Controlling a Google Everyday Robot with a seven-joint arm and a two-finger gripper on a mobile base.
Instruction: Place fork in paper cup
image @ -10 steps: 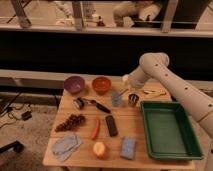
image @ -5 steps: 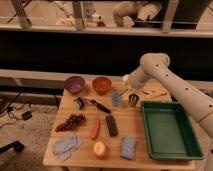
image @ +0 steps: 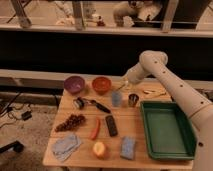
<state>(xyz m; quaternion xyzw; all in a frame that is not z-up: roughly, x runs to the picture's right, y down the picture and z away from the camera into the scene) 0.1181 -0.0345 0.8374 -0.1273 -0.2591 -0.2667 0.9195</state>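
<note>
**Camera Placement: Single View**

One camera looks from a raised point on the near side of the table [image: 131, 119], facing forward and down at a slant. At middle distance, it takes in the whole tabletop. The arm [image: 172, 85] enters from the right. The gripper [image: 125, 84], closed, hangs near the table's far edge.

Pale matt tool [image: 123, 85] over rear of wooden table [image: 131, 126]; smooth plastic tray [image: 165, 131].
</note>
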